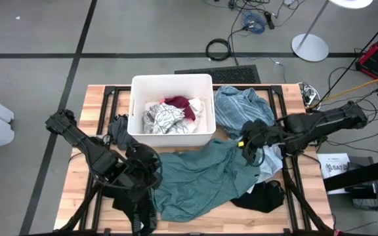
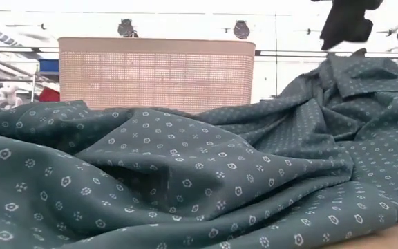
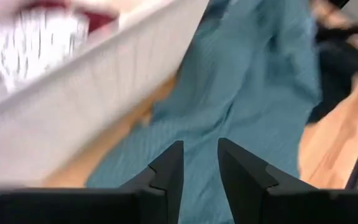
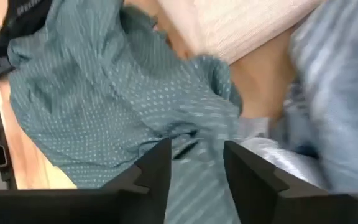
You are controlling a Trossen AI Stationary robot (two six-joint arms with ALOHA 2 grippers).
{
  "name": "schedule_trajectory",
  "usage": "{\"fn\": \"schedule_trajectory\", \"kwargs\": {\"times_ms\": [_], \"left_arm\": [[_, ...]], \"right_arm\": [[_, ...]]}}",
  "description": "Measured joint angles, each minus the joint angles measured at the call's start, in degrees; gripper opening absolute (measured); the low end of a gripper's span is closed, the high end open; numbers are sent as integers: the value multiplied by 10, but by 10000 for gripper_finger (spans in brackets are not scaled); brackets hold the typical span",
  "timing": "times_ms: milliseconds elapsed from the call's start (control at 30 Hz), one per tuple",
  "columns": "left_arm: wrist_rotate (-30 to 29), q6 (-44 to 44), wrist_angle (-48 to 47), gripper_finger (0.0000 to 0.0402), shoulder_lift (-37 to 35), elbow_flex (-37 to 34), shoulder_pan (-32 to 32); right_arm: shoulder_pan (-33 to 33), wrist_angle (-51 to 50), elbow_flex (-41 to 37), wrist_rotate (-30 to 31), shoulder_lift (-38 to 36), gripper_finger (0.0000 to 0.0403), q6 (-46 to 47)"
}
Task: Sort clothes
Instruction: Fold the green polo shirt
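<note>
You are seeing the teal-green garment lying spread across the middle of the table, just in front of the white bin. The left gripper is hovering over its left edge, fingers apart, holding nothing. The right gripper is hovering over its right end, fingers apart, beside the light blue garment. White-grey patterned and dark red garments are lying in the bin.

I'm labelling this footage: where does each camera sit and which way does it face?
High: overhead, facing down; both arms, white bin, teal shirt.
Low: tabletop level, facing across teal shirt toward bin.
Left wrist: behind left end effector, open above shirt.
Right wrist: behind right end effector, open over shirt.
All four share the shirt.
</note>
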Motion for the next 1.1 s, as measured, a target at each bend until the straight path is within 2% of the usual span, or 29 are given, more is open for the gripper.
{"fn": "schedule_trajectory", "kwargs": {"times_ms": [167,300,433,600,833,967,1100], "left_arm": [[-92,117,55,109,-1,36,6],[-108,182,79,109,-1,50,28],[-94,230,90,109,-1,51,49],[-67,273,89,109,-1,51,68],[-37,320,89,109,-1,51,95],[-17,340,89,109,-1,51,107],[-15,344,90,109,-1,51,115]], "right_arm": [[5,-72,97,27,-13,149,25],[61,-86,105,24,-38,146,118],[150,-77,42,21,-55,142,252],[220,9,-76,20,-55,144,366],[218,74,-172,32,-34,144,411],[213,132,-188,34,-16,144,395],[201,112,-190,34,26,144,390]]}}
